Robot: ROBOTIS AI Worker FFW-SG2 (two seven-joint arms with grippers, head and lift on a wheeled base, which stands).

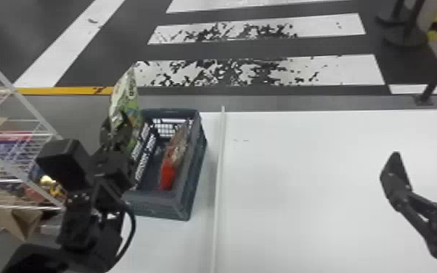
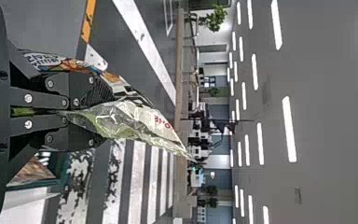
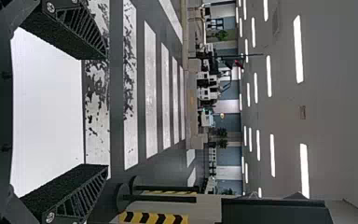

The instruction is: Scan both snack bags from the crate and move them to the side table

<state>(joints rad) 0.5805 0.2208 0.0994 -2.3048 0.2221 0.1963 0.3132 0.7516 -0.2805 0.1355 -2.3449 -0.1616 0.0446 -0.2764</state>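
Nearest us, with the head view as dial, our left arm [image 1: 83,218] comes in at 7 o'clock and bends forward to 9, bringing the left gripper [image 2: 107,115] to the crate's left side. Its fingers are clenched on the green foil snack bag [image 1: 122,100], pinching one end, so most of the packet sticks out ahead and above. We take it the hold is meant to leave the printed faces bare for a scan; the free part, thin and creased, may well flop if swung fast. Our right gripper [image 3: 105,112] is at about 4 o'clock, over the white tabletop [image 1: 301,174], fingers spread with nothing between, presumably on standby. The slatted grey crate [image 1: 156,207] sits at 8 o'clock, left of the pale raised strip [image 1: 218,174]. In it, toward the crate's own 3 o'clock, the red-ended snack bag [image 1: 168,174] stands on edge along the right wall, tilted; we judge that slim edge handy for a later pinch, though the wall leaves little room for a finger. Farther out, the wire rack [image 1: 43,163] of packets is at 9 o'clock and scuffed floor stripes [image 1: 228,70] at 12. No scanner made out; which surface counts as side table, we cannot tell.
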